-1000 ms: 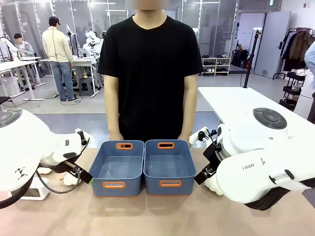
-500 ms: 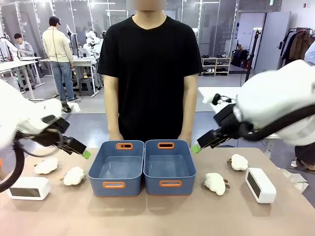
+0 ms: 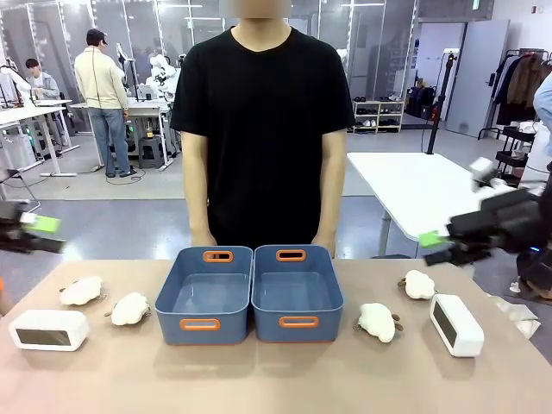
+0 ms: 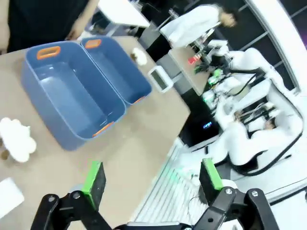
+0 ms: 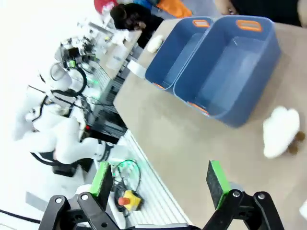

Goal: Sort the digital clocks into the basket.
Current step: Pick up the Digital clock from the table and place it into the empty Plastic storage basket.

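Two white digital clocks lie on the table: one at the left end (image 3: 48, 329), one at the right end (image 3: 455, 324). Two identical blue-grey baskets, left (image 3: 226, 329) and right (image 3: 269, 329), stand side by side in the middle with nothing inside. My left gripper (image 3: 39, 233) hangs blurred at the far left, above the table. My right gripper (image 3: 435, 247) hangs blurred at the far right, above the right clock. Both are open and hold nothing: the left (image 4: 152, 177) and the right (image 5: 160, 179) each show wide-apart green pads. The left wrist view shows both baskets (image 4: 72, 96) and the right clock (image 4: 160, 79).
White plush toys lie on both sides of the baskets: two on the left (image 3: 81, 291) (image 3: 129, 308), two on the right (image 3: 377, 320) (image 3: 418, 284). A person in a black shirt (image 3: 263, 129) stands at the far edge behind the baskets, hands down.
Both arms have swung up and outward from close in front of the camera to the table's sides. That uncovered the clocks and plush toys. Both grippers stayed open.
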Tool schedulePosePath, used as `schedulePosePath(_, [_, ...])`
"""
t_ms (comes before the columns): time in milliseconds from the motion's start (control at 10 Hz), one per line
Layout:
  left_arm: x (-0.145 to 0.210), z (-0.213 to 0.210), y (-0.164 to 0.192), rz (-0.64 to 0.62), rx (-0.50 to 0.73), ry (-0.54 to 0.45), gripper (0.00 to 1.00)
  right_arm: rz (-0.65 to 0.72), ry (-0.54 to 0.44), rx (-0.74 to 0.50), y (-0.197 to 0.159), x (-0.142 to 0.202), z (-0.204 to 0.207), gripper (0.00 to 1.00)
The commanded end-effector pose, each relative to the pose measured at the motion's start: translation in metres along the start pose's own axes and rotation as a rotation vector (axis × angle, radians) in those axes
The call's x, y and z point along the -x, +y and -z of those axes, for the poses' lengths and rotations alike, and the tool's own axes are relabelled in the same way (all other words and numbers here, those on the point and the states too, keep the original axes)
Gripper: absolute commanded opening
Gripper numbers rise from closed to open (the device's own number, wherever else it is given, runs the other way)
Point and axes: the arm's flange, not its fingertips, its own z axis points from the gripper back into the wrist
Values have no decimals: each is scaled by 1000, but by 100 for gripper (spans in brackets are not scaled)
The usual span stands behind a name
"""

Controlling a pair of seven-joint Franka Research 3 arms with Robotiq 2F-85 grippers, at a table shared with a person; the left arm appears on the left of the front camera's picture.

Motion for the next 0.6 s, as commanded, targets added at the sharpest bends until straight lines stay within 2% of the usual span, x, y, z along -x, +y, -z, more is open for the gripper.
schedulePosePath(0, [23, -50, 17, -97, -2, -93, 100, 99, -78, -9, -36, 26, -41, 100])
schedulePosePath(300, [75, -135, 16, -203, -105, -308, 100, 198, -265, 64, -55, 88, -123, 100])
schedulePosePath(500, [86, -148, 17, -225, -158, -355, 100, 194, -329, 101, -54, 99, -146, 100])
